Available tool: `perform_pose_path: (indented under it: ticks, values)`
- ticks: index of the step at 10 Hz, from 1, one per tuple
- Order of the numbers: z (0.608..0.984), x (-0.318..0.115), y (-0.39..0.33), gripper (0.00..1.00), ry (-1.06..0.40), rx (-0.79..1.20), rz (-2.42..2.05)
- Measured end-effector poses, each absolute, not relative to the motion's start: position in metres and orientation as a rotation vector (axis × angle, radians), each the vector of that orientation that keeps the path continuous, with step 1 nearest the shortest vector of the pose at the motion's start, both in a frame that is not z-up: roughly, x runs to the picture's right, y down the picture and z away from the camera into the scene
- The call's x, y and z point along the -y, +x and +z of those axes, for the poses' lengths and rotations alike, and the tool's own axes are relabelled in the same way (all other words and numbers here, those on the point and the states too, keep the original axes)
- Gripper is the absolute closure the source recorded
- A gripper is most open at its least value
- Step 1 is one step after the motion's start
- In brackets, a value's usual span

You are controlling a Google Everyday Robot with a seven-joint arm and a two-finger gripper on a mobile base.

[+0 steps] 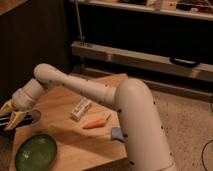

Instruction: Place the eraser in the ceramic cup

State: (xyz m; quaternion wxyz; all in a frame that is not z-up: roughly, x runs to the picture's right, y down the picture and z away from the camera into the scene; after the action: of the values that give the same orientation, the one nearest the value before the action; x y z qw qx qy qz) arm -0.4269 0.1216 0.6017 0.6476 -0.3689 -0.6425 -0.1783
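My gripper (11, 121) hangs at the far left, over the left edge of the wooden table (65, 142). Its yellowish fingers are shut on a small dark oblong block, the eraser (8, 120), which shows only partly. The ceramic cup (32, 117) stands just right of the fingertips. Only its rim and dark inside show, and the gripper hides part of it. The arm runs from the gripper up and to the right across the table.
A wide green bowl (35, 151) sits at the table's front left, below the gripper. A white labelled tube (81, 108), an orange carrot (95, 123) and a pale blue sponge (116, 133) lie mid-table. Dark shelving stands behind.
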Motion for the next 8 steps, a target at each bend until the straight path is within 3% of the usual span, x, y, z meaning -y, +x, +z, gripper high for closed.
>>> perform_pose_path:
  ticks: [8]
  values:
    - [0.632,-0.123,-0.423,0.91,-0.819,1.505,-0.335]
